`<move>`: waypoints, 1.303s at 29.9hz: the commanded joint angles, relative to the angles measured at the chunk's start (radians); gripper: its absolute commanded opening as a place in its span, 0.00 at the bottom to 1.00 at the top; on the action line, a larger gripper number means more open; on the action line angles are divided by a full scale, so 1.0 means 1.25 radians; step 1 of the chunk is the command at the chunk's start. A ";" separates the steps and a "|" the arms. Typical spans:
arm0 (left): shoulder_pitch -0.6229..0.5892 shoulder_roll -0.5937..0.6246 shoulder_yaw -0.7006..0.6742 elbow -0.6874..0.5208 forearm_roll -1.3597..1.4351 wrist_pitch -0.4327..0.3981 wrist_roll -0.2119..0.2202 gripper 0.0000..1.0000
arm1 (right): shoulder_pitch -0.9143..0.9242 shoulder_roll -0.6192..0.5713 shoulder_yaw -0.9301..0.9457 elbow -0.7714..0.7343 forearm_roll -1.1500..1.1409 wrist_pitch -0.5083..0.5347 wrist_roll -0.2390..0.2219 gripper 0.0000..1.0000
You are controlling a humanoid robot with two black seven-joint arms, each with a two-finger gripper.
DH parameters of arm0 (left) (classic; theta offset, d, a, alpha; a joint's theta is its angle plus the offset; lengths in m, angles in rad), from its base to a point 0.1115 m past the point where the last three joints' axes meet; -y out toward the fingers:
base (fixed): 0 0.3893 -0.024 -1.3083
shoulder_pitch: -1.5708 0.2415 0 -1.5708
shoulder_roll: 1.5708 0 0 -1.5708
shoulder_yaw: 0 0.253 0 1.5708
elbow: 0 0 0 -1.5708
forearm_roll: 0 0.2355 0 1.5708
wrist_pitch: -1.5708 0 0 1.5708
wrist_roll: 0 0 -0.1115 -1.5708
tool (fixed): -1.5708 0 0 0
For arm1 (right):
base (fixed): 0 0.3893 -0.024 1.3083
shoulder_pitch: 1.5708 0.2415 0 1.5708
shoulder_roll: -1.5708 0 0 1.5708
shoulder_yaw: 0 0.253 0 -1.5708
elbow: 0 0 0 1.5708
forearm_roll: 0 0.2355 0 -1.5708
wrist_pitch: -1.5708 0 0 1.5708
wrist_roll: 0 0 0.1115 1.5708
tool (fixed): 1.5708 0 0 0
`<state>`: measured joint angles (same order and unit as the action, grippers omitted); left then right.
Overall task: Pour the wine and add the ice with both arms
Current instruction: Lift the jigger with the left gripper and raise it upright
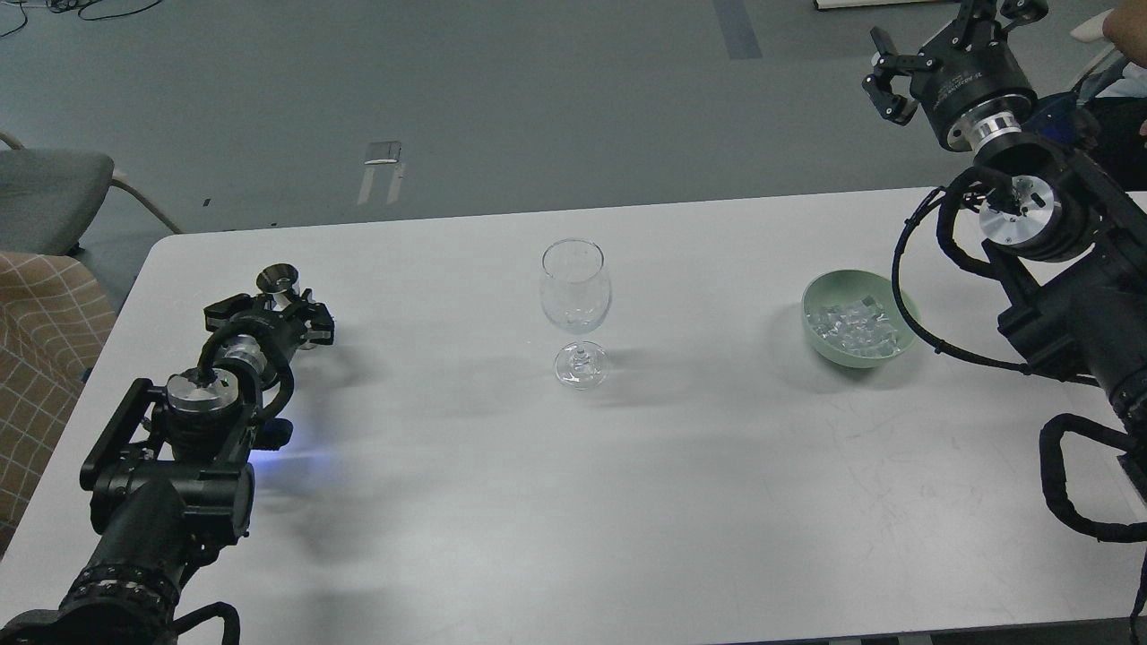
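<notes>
A clear stemmed glass (576, 300) stands upright at the middle of the white table (538, 484) and looks empty. The ice (851, 324) is a heap of clear cubes in a pale green bowl (820, 345) at the right. A small metal measuring cup (277, 280) stands out above my left gripper (271, 315) at the table's left, and the gripper is closed around its lower part. The wine is not visible; the cup's inside is hidden. My right gripper (892, 67) is open and empty, raised high beyond the table's far right corner, well above the bowl.
A grey chair (45, 193) and a checked cushion (36, 349) stand off the table's left edge. A person's arm (1127, 27) shows at the top right behind my right arm. Bare table lies between the glass and my left arm.
</notes>
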<state>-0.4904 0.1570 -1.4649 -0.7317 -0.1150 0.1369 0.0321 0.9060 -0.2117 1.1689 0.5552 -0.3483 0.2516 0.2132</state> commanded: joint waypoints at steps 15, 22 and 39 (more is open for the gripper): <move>0.000 0.001 -0.003 0.000 -0.002 -0.014 -0.001 0.27 | -0.003 0.000 -0.001 -0.002 -0.004 0.000 0.000 1.00; -0.003 0.002 -0.017 -0.011 -0.015 -0.036 0.000 0.23 | -0.002 0.000 0.000 -0.001 -0.004 0.000 0.000 1.00; 0.001 0.039 -0.017 -0.172 -0.017 -0.046 -0.008 0.16 | -0.003 0.000 -0.001 0.004 -0.004 0.000 0.000 1.00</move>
<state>-0.4940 0.1929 -1.4824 -0.9039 -0.1367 0.0879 0.0266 0.9026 -0.2102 1.1683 0.5579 -0.3528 0.2516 0.2132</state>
